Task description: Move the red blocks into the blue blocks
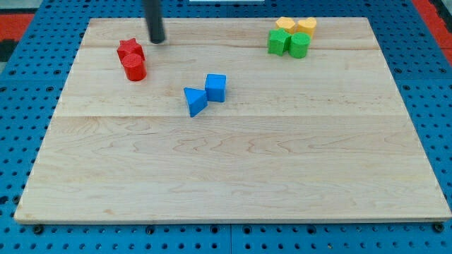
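A red star block and a red cylinder sit touching at the view's upper left on the wooden board. A blue triangular block and a blue cube touch each other near the board's middle, to the right of and below the red blocks. My tip stands just right of and slightly above the red star, apart from it by a small gap.
Two yellow blocks and two green blocks are bunched at the view's upper right. The board lies on a blue perforated table.
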